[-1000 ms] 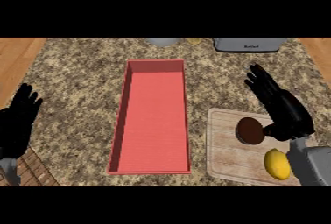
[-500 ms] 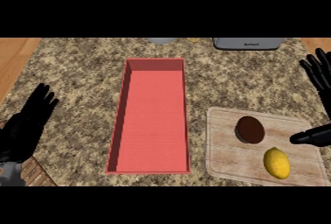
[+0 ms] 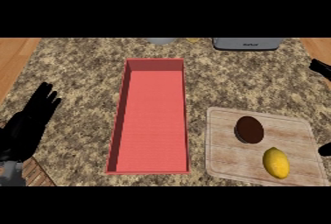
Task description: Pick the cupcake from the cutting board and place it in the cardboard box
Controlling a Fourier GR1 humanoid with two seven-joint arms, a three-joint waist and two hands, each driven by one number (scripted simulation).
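Centre of counter point(image 3: 84, 78): box point(image 3: 152, 131), long axis front to back. Right of its near half, apart from it: board point(image 3: 223, 153). On board, 2 items: cupcake point(image 3: 249, 130) toward the back, lemon point(image 3: 276, 162) in front and slightly right, just apart. Back edge, right of box: appliance point(image 3: 248, 43). Left of box, well apart: left hand point(image 3: 29, 127). At right edge, mostly out of view: right hand point(image 3: 320, 68).

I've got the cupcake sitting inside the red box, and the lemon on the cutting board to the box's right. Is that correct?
Not quite. The head view shows the cupcake on the cutting board, just beyond the lemon, not inside the red box. The lemon is on the board to the box's right, as you said.
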